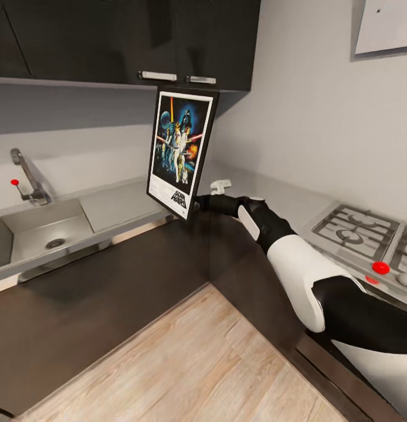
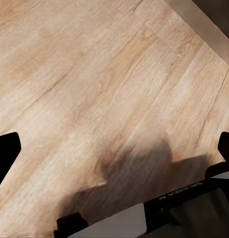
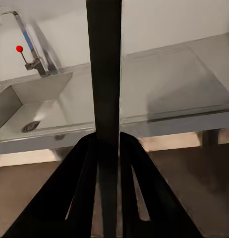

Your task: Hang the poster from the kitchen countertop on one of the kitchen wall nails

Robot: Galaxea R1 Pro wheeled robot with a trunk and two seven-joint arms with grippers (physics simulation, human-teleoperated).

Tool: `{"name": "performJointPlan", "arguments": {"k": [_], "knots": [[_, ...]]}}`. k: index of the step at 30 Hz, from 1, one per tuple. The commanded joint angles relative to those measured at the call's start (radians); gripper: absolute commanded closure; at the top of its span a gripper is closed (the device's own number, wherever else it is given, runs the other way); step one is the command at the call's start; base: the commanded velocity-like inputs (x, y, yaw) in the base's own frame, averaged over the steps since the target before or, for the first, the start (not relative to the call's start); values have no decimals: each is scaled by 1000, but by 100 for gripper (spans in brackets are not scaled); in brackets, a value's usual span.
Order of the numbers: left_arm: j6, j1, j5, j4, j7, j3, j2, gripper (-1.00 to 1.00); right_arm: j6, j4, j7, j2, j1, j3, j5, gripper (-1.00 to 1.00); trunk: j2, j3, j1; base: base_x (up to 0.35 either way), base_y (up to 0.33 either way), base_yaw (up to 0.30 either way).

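Already lifted clear above the counter (image 1: 127, 202): poster (image 1: 181, 149) upright, pinched at its lower edge by right jaws. Probably light, stiff, prone to swinging. Left jaws apparently spread.

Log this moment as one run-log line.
phase: carrying | right hand: shut on poster edge | poster: upright, lifted above countertop | left hand: open, over floor

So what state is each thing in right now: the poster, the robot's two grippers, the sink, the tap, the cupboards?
poster: lifted above the kitchen countertop, upright, slightly tilted
right gripper: shut on the poster's edge
left gripper: open, holding nothing
sink: empty
tap: not running
upper cabinets: doors closed
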Motion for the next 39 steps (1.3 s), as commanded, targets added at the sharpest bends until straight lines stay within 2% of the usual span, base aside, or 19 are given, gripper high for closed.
{"name": "performJointPlan", "arguments": {"k": [1, 8, 20, 23, 25, 28, 32, 34, 36, 38, 39], "knots": [[-4, 0, -5, -1, -4, 3, -1, -100, 9, -1, -1, 0, 1, 1, -11, 100, -1, -1, -1, -338, 0, 0], [-4, 0, -5, -1, -4, 3, -1, -100, -44, -2, 5, 0, 14, 1, -12, 100, -1, -1, -1, -338, 0, 0], [-5, 0, -4, -1, -4, 5, 1, -100, -54, -6, 105, 0, 37, 1, -11, 100, -1, -1, -1, -338, 0, 0], [-5, 0, -4, -1, -4, 5, 1, -100, -54, -41, 142, 0, 47, 1, -11, 100, -1, -1, -1, -294, 0, 0], [-5, 0, -4, -1, -4, 5, 1, -100, -50, -87, 158, 0, 75, 1, -10, 100, -1, -1, -1, -146, 0, 0], [-5, 0, -3, -1, -4, 6, 3, -100, -27, -215, 169, 0, 149, 1, -10, 100, -1, -1, -1, -119, 0, 0], [-5, 0, 1, -1, -7, 8, 20, -100, 44, -381, 179, 0, 274, 2, -6, 100, -1, -1, -1, -274, 0, 0], [-4, 0, 3, -1, -18, 28, 39, -100, 62, -506, 221, -1, 390, 3, -3, 100, -1, -1, -1, -152, 0, 0], [-4, 0, 3, -2, -35, 53, 44, -100, 66, -567, 241, -4, 456, 3, -2, 100, -1, -1, -1, -78, 0, 0], [-4, 0, 3, -2, -51, 73, 47, -100, 68, -597, 249, -11, 496, 3, -1, 100, -1, -1, -1, -44, 0, 0], [-4, 0, 2, -3, -79, 103, 49, -100, 69, -630, 261, -22, 553, 3, -1, 100, -1, -1, -1, -20, 0, 0]]}}
